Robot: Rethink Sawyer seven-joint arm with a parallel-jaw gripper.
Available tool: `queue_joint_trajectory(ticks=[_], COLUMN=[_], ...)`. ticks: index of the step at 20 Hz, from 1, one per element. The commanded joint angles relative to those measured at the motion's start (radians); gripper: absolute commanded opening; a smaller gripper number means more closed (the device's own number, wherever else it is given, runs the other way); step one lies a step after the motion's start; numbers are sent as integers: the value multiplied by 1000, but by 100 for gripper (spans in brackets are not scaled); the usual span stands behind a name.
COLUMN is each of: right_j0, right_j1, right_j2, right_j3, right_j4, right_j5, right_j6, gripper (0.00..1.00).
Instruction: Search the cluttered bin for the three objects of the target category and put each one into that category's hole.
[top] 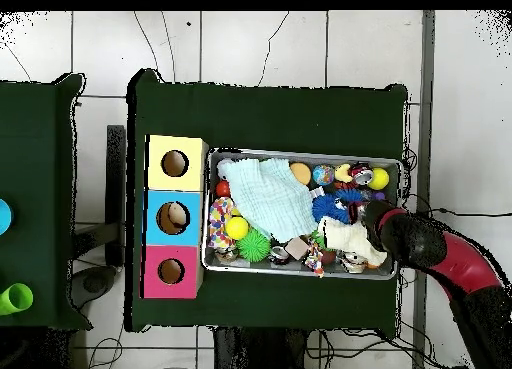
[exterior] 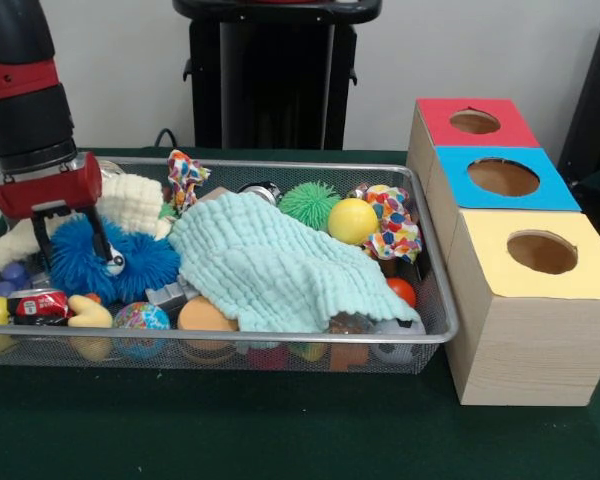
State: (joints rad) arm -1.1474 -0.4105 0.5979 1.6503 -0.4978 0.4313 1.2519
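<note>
cloth in bin, boxes beside

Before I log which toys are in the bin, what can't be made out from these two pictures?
- Under the mint cloth: whatever lies beneath is covered in both views.
- Front view: toys along the bin's near wall blur behind the wire mesh.
- Overhead view: the arm covers the bin's corner beside the white cloth.
- Overhead view: something pale sits in the blue box's hole, too small to identify.
- Claw: sunk into the blue spiky toy, contact unclear.
</note>
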Motion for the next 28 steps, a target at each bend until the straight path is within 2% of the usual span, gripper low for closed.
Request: queue_joint_trajectory(ticks=[1,6,12,28], right_j0=[40,89,134,154], right_j1=[16,25,51,107], right_j2=[-36,-27,-30,1], right_j3=[14,-62,-135,-254], right_j4=[-48,-20,-6,18], right_j5=[36,83,94,187], right_j6=[10,7,8,-71], gripper=[100,100,100,100])
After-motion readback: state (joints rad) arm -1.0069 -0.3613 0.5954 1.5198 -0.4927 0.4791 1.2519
